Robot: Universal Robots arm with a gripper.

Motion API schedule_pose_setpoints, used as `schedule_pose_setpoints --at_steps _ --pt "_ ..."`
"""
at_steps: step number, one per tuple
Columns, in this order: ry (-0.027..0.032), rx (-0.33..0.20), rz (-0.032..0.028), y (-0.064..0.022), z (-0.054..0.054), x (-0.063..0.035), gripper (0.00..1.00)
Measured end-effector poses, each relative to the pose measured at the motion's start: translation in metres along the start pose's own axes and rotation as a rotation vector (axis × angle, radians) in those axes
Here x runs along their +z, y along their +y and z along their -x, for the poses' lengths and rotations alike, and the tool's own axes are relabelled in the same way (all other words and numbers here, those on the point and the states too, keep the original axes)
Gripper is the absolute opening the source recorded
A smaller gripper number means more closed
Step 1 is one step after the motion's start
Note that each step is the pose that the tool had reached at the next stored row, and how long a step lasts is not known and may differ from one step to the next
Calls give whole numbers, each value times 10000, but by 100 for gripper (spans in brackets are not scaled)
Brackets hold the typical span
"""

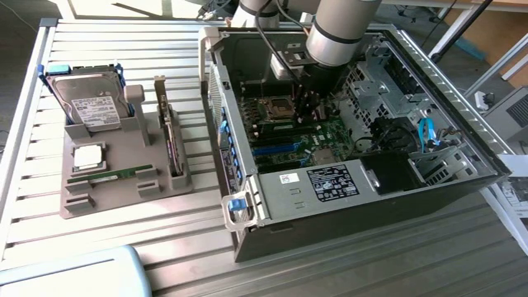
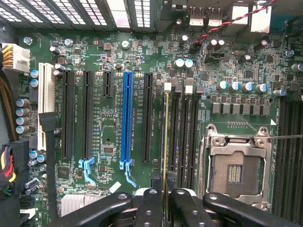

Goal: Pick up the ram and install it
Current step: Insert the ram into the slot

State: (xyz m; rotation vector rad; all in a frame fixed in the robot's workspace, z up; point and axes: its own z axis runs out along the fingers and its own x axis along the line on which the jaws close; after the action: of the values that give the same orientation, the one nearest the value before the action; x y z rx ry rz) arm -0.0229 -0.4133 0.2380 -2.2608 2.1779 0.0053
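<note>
The ram (image 2: 165, 137) shows edge-on in the wrist view as a thin yellow-green line running along the first of the black memory slots (image 2: 182, 132), beside the empty processor socket (image 2: 235, 172). My gripper (image 2: 165, 195) is shut on it, with one black finger (image 2: 150, 201) on each side of the stick. In the exterior view the gripper (image 1: 307, 114) reaches down into the open computer case (image 1: 355, 179), and the ram (image 1: 285, 128) sits low over the motherboard just below the socket. I cannot tell whether the stick is seated in the slot or only resting on it.
On the exterior view's left, a grey holder (image 1: 123, 192) carries a hard drive (image 1: 91, 102), a silver-topped processor chip (image 1: 88, 158), a green strip (image 1: 111, 177) and an upright expansion card (image 1: 169, 139). Case walls, drive cages and blue cables (image 1: 426, 133) surround the gripper. A blue expansion slot (image 2: 127, 118) lies nearby.
</note>
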Motion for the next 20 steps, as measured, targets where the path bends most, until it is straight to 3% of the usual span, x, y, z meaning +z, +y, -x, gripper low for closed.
schedule_pose_setpoints --at_steps 3,17,20 --pt "-1 199 -1 0 1 4 14" --pt "-50 8 -1 7 9 40 14" --pt "-54 8 -4 51 11 44 14"
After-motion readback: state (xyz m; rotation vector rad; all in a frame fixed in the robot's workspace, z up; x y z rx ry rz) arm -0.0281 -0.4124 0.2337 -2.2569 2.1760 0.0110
